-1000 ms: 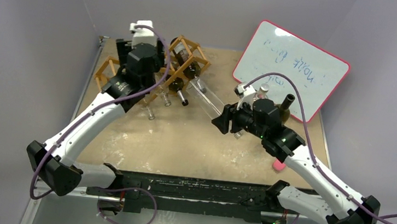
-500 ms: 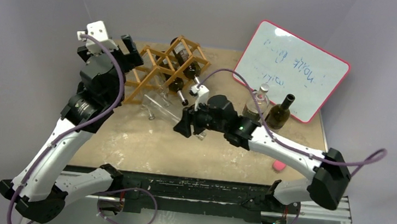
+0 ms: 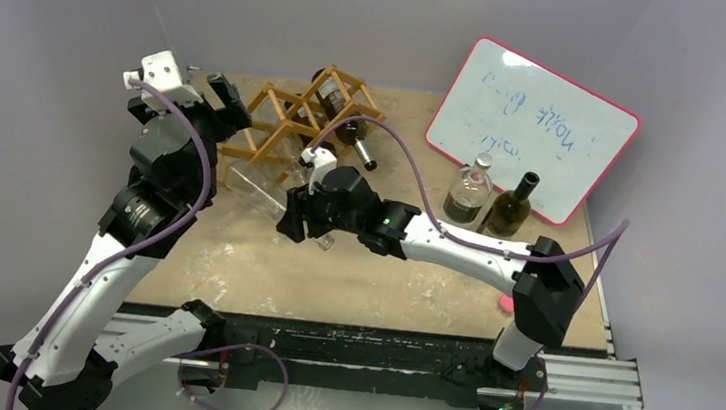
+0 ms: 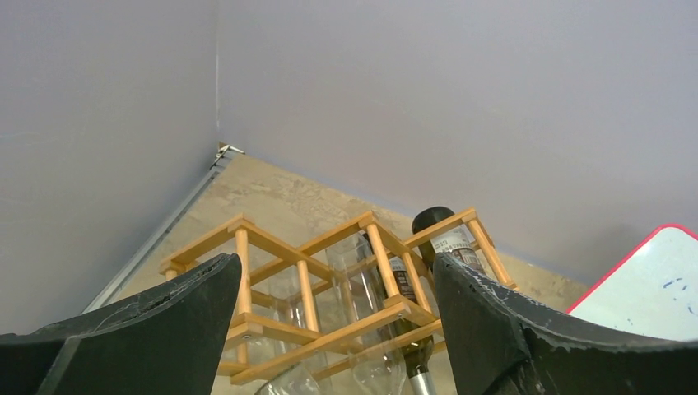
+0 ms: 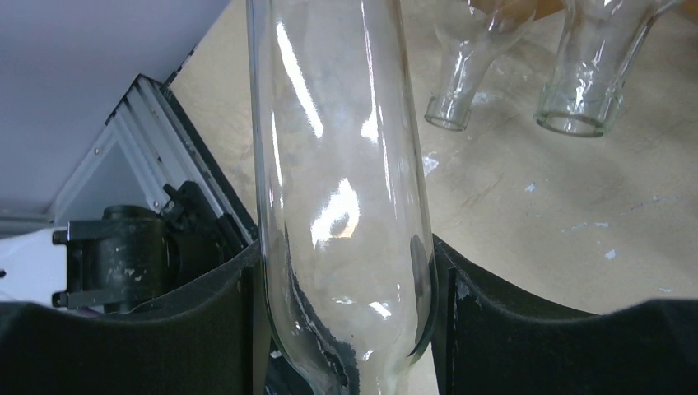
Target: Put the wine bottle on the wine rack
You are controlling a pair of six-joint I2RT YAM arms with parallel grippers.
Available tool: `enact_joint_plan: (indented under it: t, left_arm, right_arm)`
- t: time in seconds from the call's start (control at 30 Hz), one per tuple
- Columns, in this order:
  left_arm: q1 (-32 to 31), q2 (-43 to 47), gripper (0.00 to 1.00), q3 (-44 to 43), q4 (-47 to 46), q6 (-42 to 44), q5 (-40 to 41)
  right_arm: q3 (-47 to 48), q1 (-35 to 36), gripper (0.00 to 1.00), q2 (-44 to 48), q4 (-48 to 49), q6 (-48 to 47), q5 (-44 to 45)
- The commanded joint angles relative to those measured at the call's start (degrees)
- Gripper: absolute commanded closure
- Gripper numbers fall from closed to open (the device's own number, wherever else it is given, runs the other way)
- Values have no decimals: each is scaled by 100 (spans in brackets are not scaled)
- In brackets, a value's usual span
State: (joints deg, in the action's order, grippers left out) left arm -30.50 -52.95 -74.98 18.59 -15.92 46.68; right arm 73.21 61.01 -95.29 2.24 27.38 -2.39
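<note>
The wine rack (image 3: 287,122), a light wooden lattice, stands at the back left; it also shows in the lower middle of the left wrist view (image 4: 272,284). Two dark bottles (image 3: 346,115) and some clear ones lie in its cells. My right gripper (image 3: 291,220) is shut on a clear empty wine bottle (image 3: 262,193), held near its shoulder in front of the rack. In the right wrist view the bottle (image 5: 342,164) sits between both pads (image 5: 206,329). My left gripper (image 3: 222,94) is open and empty, raised at the rack's left end, with its jaws wide apart (image 4: 333,271).
A red-framed whiteboard (image 3: 532,126) leans at the back right. A clear bottle with dark liquid (image 3: 467,195) and a dark green bottle (image 3: 511,207) stand before it. A pink object (image 3: 508,302) lies at the right front. Two clear bottle necks (image 5: 576,115) stick out of the rack.
My right arm has swung left with the clear bottle, from mid-table to just in front of the rack. My left arm has drawn back off the rack and risen to its left.
</note>
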Motion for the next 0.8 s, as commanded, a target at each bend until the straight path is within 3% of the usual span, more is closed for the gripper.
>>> enact_joint_plan:
  t: [0.0, 0.4, 0.77]
  left_arm:
    - [9, 256, 15, 74, -68, -147, -48]
    - [9, 558, 15, -148, 742, -218, -112]
    - [9, 1102, 14, -30, 1110, -341, -297]
  right_arm:
    - [713, 113, 100, -93, 392, 317, 366]
    - [1483, 512, 100, -1008, 40, 1266, 1112]
    - [1840, 704, 100, -1448, 649, 1916, 1829]
